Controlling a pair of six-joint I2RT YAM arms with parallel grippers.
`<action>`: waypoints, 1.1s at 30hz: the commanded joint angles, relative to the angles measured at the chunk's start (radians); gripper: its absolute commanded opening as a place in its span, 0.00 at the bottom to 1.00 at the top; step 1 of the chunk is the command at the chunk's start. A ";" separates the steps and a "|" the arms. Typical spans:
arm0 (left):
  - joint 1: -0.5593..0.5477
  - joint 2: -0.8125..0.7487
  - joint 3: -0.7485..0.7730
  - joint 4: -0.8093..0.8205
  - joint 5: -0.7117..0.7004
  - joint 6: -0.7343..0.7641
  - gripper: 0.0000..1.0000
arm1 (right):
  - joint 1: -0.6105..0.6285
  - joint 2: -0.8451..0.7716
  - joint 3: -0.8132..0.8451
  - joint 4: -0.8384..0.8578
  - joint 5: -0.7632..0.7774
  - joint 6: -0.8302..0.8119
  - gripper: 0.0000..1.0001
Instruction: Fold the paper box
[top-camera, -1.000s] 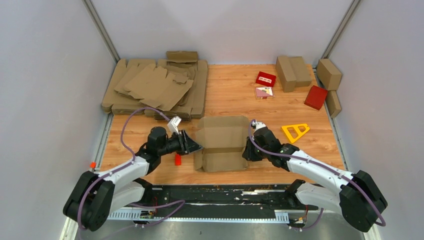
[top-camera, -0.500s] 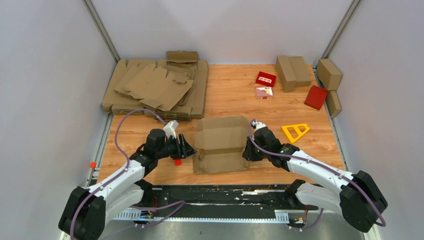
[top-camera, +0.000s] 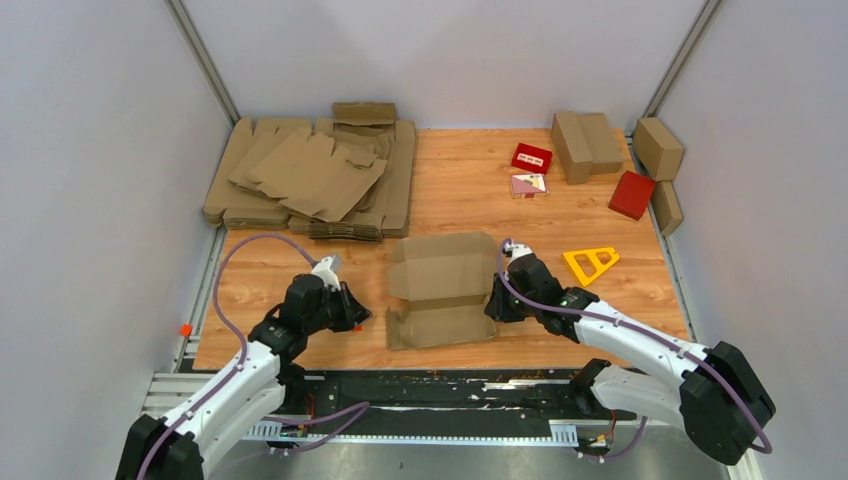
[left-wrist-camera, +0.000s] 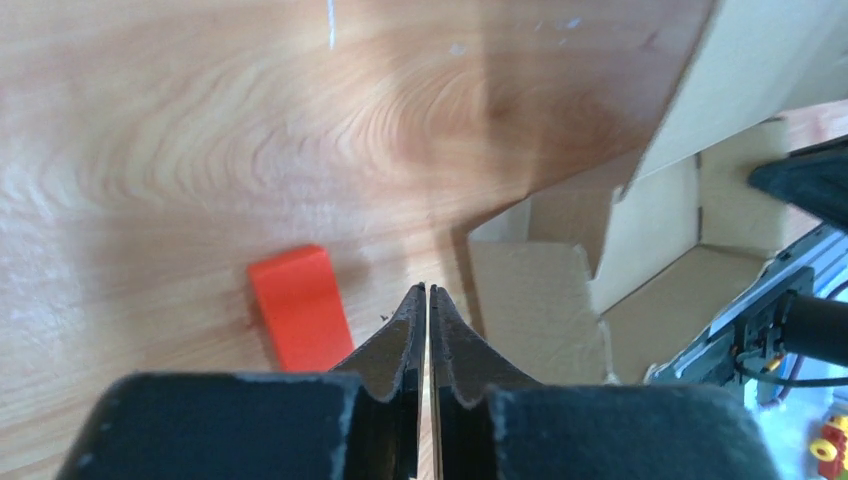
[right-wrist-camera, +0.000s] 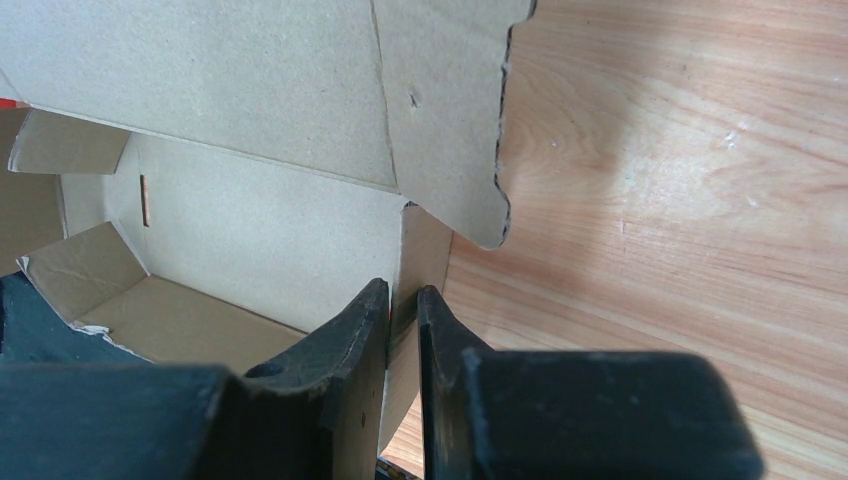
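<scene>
The paper box (top-camera: 440, 288) is a brown cardboard carton, partly folded, lying open in the middle of the table. My right gripper (top-camera: 497, 300) is part open around the box's right side wall (right-wrist-camera: 425, 255); its fingers straddle the wall's edge. The box's open inside shows in the right wrist view (right-wrist-camera: 230, 240). My left gripper (top-camera: 352, 309) is shut and empty, left of the box and apart from it, with its tips (left-wrist-camera: 428, 291) over the bare wood. In the left wrist view the box's left flaps (left-wrist-camera: 560, 290) lie ahead to the right.
A small red block (top-camera: 354, 322) lies on the wood by my left gripper, also in the left wrist view (left-wrist-camera: 298, 318). A stack of flat cardboard sheets (top-camera: 310, 175) fills the back left. Folded cartons (top-camera: 585, 145), red boxes (top-camera: 632, 193) and a yellow triangular frame (top-camera: 590, 263) sit at the right.
My left gripper has pulled back left and toward the near edge, away from the box's left flap. The box's left side has shifted slightly. The right gripper keeps its place.
</scene>
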 joint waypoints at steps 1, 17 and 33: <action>-0.018 0.067 -0.030 0.041 0.047 -0.008 0.07 | 0.005 -0.022 0.009 0.035 -0.002 -0.006 0.17; -0.160 0.356 -0.054 0.472 0.174 -0.157 0.18 | 0.004 -0.021 0.011 0.036 -0.007 -0.001 0.17; -0.161 0.479 -0.126 0.834 0.255 -0.298 0.25 | 0.006 -0.018 0.001 0.055 -0.029 0.003 0.16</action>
